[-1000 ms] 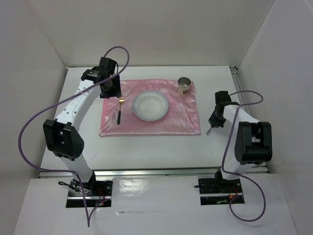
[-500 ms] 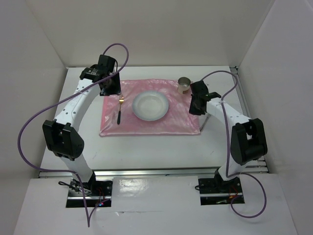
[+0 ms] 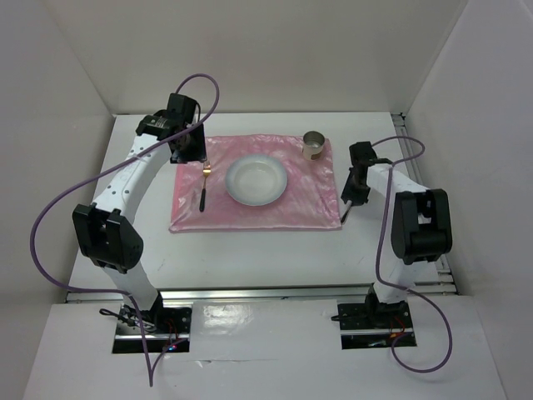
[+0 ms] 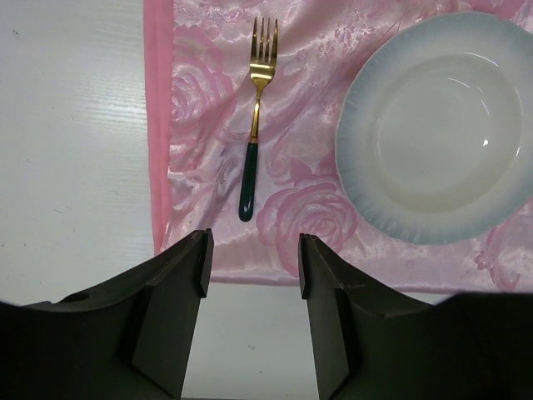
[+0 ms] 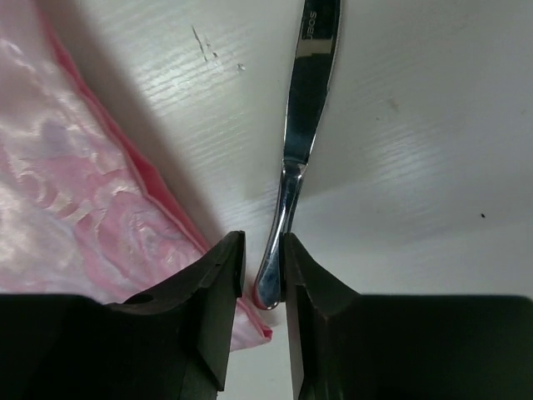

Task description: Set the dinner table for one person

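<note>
On the white dinner table (image 3: 250, 258) lies a pink mat (image 3: 308, 204) with a white plate (image 3: 257, 179) at its middle. A gold fork with a dark handle (image 3: 202, 187) lies on the mat left of the plate, and a metal cup (image 3: 313, 145) stands at the mat's far right corner. My right gripper (image 3: 351, 197) is low beside the mat's right edge. In the right wrist view it (image 5: 262, 250) is opening around the handle end of a silver knife (image 5: 304, 108), whose blade lies along the table. My left gripper (image 4: 252, 250) is open and empty above the mat's far left edge, with the fork (image 4: 254, 125) beyond it.
White walls stand close on the left, back and right of the table. A metal rail (image 3: 403, 125) runs along the right edge. The purple cables arc above both arms. The mat's near right corner (image 5: 250, 321) lies just under the right fingers.
My right gripper swung with the knife from the table's right side over the mat near the cup, then came back to the mat's right edge. The left arm has barely moved.
</note>
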Action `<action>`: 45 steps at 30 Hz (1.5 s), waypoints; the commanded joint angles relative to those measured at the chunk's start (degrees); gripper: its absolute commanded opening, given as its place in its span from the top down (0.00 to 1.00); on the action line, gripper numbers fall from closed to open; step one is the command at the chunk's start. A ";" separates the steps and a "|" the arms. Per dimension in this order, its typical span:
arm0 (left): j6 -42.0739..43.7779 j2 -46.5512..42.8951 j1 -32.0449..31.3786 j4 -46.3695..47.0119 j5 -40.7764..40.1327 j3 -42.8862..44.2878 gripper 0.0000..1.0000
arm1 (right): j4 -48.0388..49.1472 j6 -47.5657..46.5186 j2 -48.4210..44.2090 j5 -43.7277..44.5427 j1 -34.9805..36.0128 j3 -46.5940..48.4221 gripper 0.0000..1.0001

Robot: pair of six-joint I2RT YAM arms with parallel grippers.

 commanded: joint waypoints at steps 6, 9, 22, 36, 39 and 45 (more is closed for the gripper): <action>1.00 -0.83 -0.22 0.50 0.08 -1.19 0.38 | 1.50 0.56 4.95 -1.15 -0.23 -0.55 0.57; 1.00 -0.83 -0.22 0.50 0.08 -1.71 0.38 | 1.50 0.56 6.17 -0.54 -0.23 -0.55 0.57; 1.00 -0.83 -0.22 0.50 0.08 -1.72 0.38 | 3.43 0.56 8.29 0.52 -0.23 -3.53 0.63; 1.00 -0.83 -0.22 0.50 -0.45 -1.20 0.38 | 4.50 0.56 1.09 3.50 -2.51 -6.27 0.96; 1.00 -0.83 -0.22 0.50 -0.45 -1.19 0.38 | 3.17 0.56 -1.99 5.70 -2.51 -4.33 0.96; 1.00 -0.83 -0.22 0.50 -0.45 -0.66 0.38 | 0.19 0.56 -5.25 6.58 -2.51 -0.12 0.97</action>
